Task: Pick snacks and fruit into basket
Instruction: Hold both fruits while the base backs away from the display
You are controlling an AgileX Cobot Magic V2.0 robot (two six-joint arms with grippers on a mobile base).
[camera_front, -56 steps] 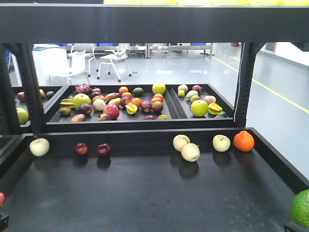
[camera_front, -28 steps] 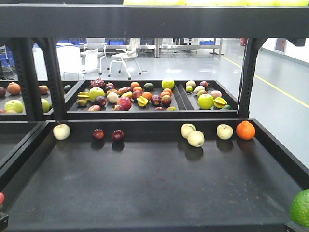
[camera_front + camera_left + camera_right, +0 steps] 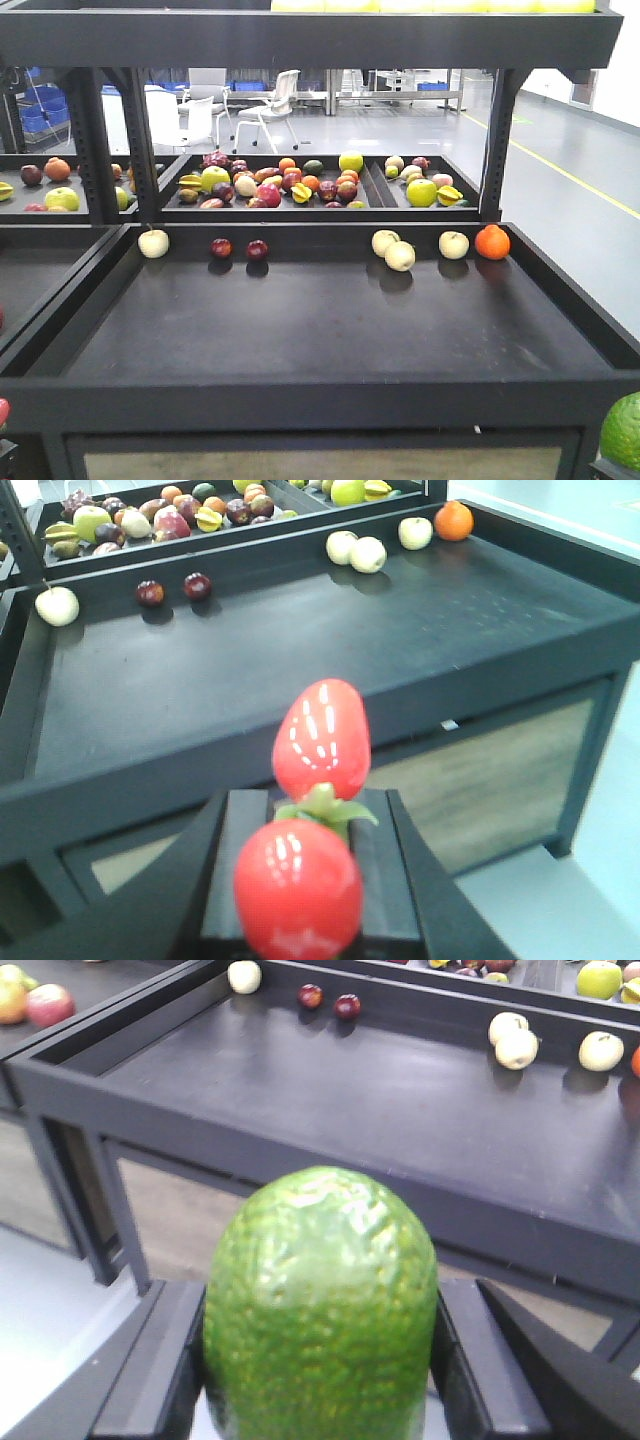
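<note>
Facing the shelf tray (image 3: 300, 330) from the front: pale apples (image 3: 392, 249), an orange (image 3: 492, 242) and dark round fruit (image 3: 239, 248) along the far wall, well ahead of both arms; no basket or snacks visible.

Left wrist view: left gripper (image 3: 305, 870) clamped on red strawberries (image 3: 320, 740), long axis pointing at the shelf; fingertips in view.

Right wrist view: right gripper (image 3: 320, 1360) clamped around an upright bumpy green fruit (image 3: 320, 1300), hiding the fingertips.

Black shelf tray (image 3: 560, 330), white chairs (image 3: 265, 105), blue bins (image 3: 45, 105)
</note>
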